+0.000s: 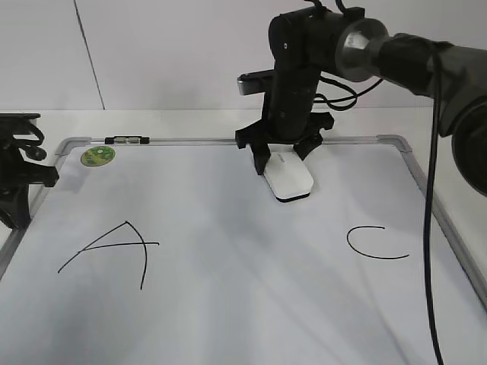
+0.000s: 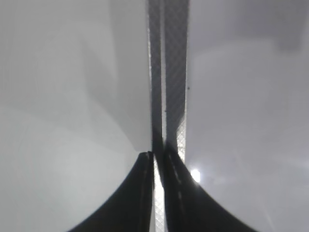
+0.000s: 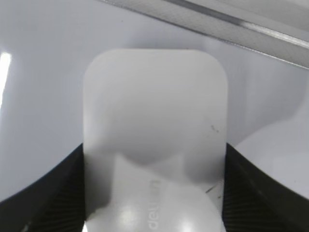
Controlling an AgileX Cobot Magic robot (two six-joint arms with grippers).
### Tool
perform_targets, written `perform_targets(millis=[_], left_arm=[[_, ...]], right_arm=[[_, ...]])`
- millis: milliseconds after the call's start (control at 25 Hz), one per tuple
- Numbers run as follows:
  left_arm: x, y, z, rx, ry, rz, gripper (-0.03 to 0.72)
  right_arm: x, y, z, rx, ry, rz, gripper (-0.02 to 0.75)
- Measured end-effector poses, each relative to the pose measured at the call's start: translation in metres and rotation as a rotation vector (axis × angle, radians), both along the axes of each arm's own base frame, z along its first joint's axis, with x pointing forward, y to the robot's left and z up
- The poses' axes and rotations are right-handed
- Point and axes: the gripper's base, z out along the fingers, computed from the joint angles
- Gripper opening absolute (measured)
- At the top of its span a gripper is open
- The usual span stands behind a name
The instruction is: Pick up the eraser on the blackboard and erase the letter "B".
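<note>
The white eraser [image 1: 289,182] lies flat on the blackboard [image 1: 228,304], a white dry-erase board, in its upper middle. My right gripper [image 1: 283,158] reaches down over the eraser's far end. In the right wrist view its black fingers [image 3: 153,193] press against both long sides of the eraser [image 3: 154,106], so it is shut on it. No letter "B" shows anywhere on the board. My left gripper [image 1: 19,179] rests at the board's left edge; in the left wrist view [image 2: 158,159] its fingers are shut and empty over the metal frame [image 2: 169,72].
A black "A" [image 1: 114,247] is drawn at the left and a black "C" [image 1: 373,243] at the right. A round green sticker [image 1: 97,157] and a small clip [image 1: 127,140] sit at the top left of the frame. A black cable [image 1: 430,228] hangs at the right.
</note>
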Motion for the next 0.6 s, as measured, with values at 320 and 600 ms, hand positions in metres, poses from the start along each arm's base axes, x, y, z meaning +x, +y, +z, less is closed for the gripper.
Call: perform_targets(millis=[320, 600], left_arm=[[0.0, 0.0, 0.0, 0.0, 0.003, 0.0, 0.039], [0.0, 0.0, 0.0, 0.0, 0.003, 0.0, 0.04]], right_arm=[[-0.036, 0.065, -0.001, 0.016, 0.011, 0.144, 0.546], [-0.079, 0.121, -0.001, 0.028, 0.021, 0.293, 0.546]])
